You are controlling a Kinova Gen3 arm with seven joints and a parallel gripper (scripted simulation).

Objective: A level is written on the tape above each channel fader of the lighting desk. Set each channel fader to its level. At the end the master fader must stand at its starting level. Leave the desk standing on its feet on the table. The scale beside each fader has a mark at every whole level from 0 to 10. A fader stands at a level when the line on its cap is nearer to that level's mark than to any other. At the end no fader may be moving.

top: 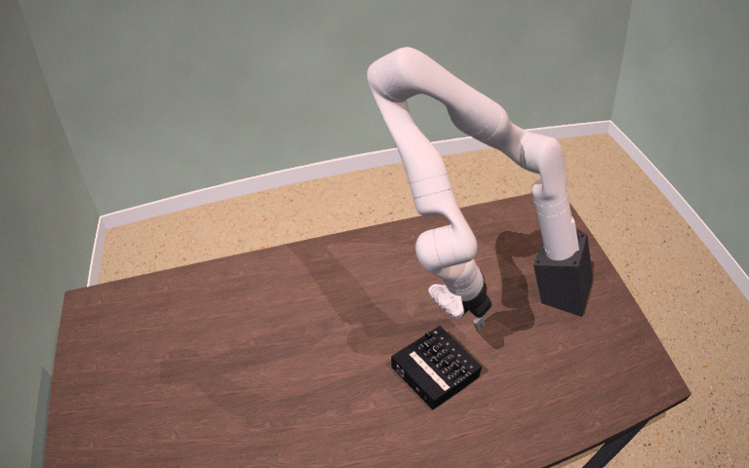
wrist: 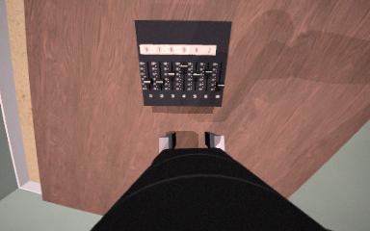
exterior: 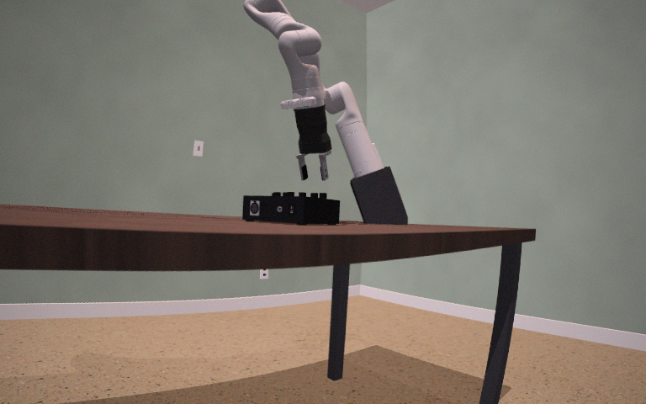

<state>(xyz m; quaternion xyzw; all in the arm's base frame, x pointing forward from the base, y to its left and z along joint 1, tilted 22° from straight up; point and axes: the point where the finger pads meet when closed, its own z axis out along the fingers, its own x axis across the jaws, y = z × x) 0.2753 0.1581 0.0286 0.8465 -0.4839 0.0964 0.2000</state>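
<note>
A black lighting desk (top: 406,369) (exterior: 273,209) (wrist: 183,34) stood level on a brown wooden table (top: 220,353) (exterior: 142,247) (wrist: 82,96), low and right of centre in the top view and at upper centre in the wrist view. A pale tape strip (top: 428,370) (wrist: 177,50) crossed it above the small faders, whose caps stood at differing heights. The gripper (top: 479,324) (exterior: 314,179) (wrist: 190,138) hung above the table near the desk, touching nothing, its two fingers spread wide with nothing between them. A white jointed arm (top: 425,160) (exterior: 299,42) carried it, rising from a dark base (top: 558,292) (exterior: 381,199) at the right of the top view.
</note>
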